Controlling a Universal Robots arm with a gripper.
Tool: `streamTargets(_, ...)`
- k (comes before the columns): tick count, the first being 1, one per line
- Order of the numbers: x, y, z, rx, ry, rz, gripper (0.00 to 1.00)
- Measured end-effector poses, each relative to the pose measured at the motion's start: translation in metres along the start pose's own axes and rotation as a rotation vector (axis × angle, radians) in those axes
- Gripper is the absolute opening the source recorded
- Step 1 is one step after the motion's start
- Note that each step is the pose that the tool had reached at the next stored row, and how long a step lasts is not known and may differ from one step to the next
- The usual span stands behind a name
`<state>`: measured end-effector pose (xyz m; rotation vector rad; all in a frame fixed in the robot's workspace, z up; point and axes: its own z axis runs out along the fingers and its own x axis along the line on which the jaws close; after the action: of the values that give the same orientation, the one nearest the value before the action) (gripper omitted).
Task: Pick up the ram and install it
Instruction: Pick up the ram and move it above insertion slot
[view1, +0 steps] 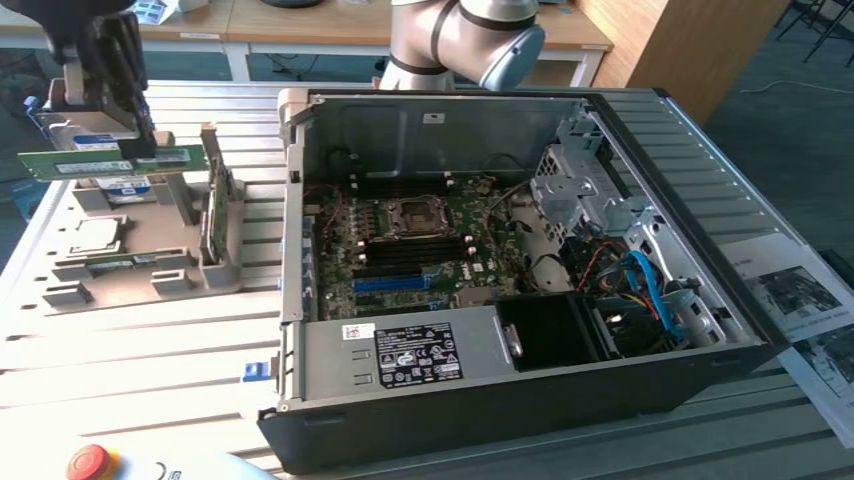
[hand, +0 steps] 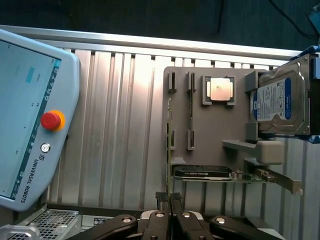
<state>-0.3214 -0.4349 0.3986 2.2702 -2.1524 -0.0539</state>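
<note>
Ram (view1: 78, 165) appears in the upper left of the exterior view as a long, narrow green board with a pale label on its face. It is held nearly level above the grey fixture (view1: 120, 270) on the bench (view1: 134, 350). The gripper (view1: 142, 150) is clenched on the ram from above, gripping near the middle.

One dark finger covers a strip of the board, so that stretch of its face is hidden. The chips and the label's print are too blurred to make out. The gripper's upper body is cut off by the top edge of the frame. Behind the ram, most of the hard drive (view1: 127, 186) is hidden, with little more than its blue label showing.

In the wrist view the fingertips (hand: 161, 198) sit close together, and the board between them cannot be made out. The processor (hand: 220, 90) lies on the fixture there.
</note>
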Motion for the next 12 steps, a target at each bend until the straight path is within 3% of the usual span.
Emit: streamTargets(12,0.006,-0.0283,-0.0011,0.0,0.0,0.0,0.12)
